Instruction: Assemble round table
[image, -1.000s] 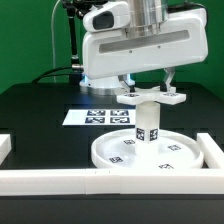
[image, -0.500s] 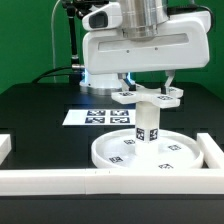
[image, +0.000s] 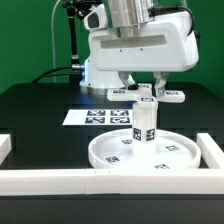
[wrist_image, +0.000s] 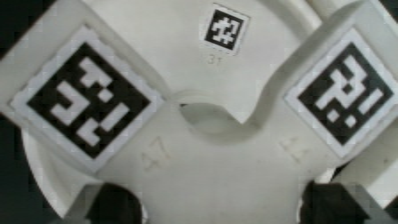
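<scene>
Round disc (image: 168, 153): lay flat by the corner of the border rails (image: 60, 180). Cylinder leg (image: 145, 125): stood upright on its middle. Cross-shaped base (image: 175, 97): directly over the leg, your gripper (image: 148, 88) clamped on it. Rigid, light, slick plastic, by my judgement; hold across the hub.

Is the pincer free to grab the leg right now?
Probably not. The pincer is shut on the cross base, which sits over the top of the upright leg on the disc. It would need to let go first.
</scene>
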